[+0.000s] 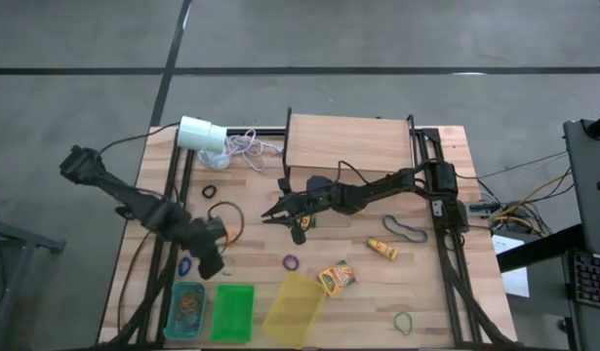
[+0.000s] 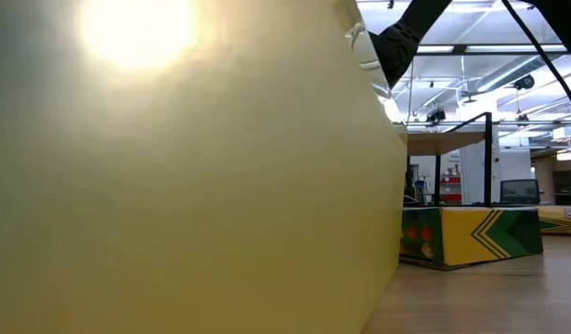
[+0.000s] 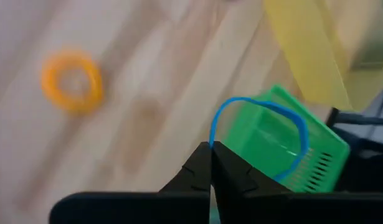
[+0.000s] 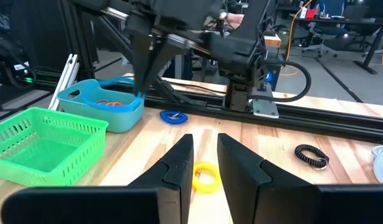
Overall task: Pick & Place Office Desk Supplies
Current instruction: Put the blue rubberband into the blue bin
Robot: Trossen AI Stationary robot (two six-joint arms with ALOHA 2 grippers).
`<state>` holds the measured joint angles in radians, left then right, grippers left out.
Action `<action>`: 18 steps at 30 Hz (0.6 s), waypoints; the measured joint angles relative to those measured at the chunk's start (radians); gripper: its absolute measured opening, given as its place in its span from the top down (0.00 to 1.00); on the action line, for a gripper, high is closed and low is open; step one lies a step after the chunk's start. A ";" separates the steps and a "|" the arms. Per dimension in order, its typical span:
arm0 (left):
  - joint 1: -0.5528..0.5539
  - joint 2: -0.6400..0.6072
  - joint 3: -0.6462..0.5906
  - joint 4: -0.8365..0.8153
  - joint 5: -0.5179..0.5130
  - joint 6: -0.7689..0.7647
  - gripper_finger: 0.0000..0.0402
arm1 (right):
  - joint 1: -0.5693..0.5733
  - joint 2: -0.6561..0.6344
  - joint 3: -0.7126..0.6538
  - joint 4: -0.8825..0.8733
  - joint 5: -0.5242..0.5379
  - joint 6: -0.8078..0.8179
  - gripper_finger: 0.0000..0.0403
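Observation:
My left gripper [image 1: 212, 258] [image 3: 211, 148] hangs just on the far side of the blue basket [image 1: 187, 310] and the green basket [image 1: 231, 312] [image 3: 284, 146]. It is shut on a blue rubber band [image 3: 260, 109]. An orange band [image 3: 71, 81] lies on the wood nearby. My right gripper [image 1: 275, 213] [image 4: 205, 149] is open near the table's middle, pointing nearly sideways above the wood, with a yellow-orange band [image 4: 205, 177] some way ahead of it. On the table lie a crayon box [image 1: 337, 278] [image 2: 471, 237], a yellow packet [image 1: 381, 249], a purple band [image 1: 291, 261], a green band [image 1: 405, 320] and a black band [image 1: 409, 231]. My left gripper pinches the blue rubber band at one spot on its loop [image 3: 212, 134] between the two shut fingertips. The rest of the loop stands open beyond the fingertips, in front of the green basket, touching nothing that I can see.
A yellow basket [image 1: 295, 307] [image 2: 220, 186] lies tilted at the near edge and fills most of the low view. A wooden box [image 1: 346, 144] and a white cylinder [image 1: 202, 134] with its cord stand at the far side. A blue band [image 4: 173, 116] lies by the blue basket [image 4: 107, 102].

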<state>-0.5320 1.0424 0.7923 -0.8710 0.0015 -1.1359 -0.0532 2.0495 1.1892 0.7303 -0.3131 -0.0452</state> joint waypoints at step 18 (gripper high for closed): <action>-0.691 0.036 0.000 0.023 -0.032 -1.271 0.98 | 0.000 0.000 0.000 0.000 0.000 0.000 0.83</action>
<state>-1.2228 1.0787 0.7925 -0.8483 -0.0303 -2.4068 -0.0528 2.0495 1.1892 0.7303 -0.3131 -0.0450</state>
